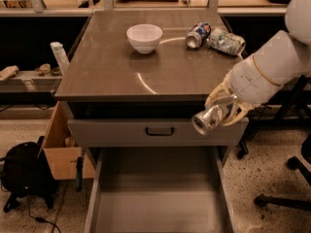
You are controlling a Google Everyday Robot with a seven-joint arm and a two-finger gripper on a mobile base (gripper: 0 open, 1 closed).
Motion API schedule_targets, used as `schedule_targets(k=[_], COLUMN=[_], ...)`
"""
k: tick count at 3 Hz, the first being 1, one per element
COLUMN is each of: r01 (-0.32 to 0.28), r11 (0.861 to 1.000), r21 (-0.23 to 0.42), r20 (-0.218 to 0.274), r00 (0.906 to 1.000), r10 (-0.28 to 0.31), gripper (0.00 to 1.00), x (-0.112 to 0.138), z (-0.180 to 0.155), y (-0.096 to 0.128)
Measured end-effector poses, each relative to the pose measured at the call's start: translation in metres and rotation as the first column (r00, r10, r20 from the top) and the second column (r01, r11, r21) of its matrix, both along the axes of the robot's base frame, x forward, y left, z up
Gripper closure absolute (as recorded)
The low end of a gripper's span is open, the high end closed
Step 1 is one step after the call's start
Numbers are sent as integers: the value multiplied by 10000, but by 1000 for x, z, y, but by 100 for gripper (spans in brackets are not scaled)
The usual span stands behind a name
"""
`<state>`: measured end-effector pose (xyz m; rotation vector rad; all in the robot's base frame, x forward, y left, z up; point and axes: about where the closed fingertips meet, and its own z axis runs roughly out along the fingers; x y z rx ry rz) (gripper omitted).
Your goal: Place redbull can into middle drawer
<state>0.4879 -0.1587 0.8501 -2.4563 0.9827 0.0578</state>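
Note:
My gripper [221, 111] is shut on the redbull can [209, 119], a slim silvery can held on its side with its end facing the camera. It hangs in the air just past the front right edge of the cabinet top, in front of the grey drawer front with the black handle [159, 131]. The middle drawer [158, 203] is pulled open below, with a smooth grey floor and low side walls. The can is above its right half.
A white bowl [144, 37], a blue-red-white can [198, 35] and a greenish-silver can [227, 41] lie on the cabinet top [121, 67]. A cardboard box [60, 149] and black bag [24, 174] stand at the left. An office chair base [286, 188] is at the right.

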Motion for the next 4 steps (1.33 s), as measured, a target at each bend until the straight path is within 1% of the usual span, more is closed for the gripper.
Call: schedule_targets(k=[1, 2, 3, 4], r01=[897, 2495, 4023, 5359], r11=[9957, 9680, 9154, 8441], r21=[210, 270, 116, -165], r20=[73, 198, 322, 236], r00=[9959, 9680, 9149, 8442], r10=[-899, -2500, -4025, -5355], gripper=[100, 100, 100, 100], x=[-26, -36, -27, -13], z=[-8, -27, -53, -82], y=[-1, -6, -18, -34])
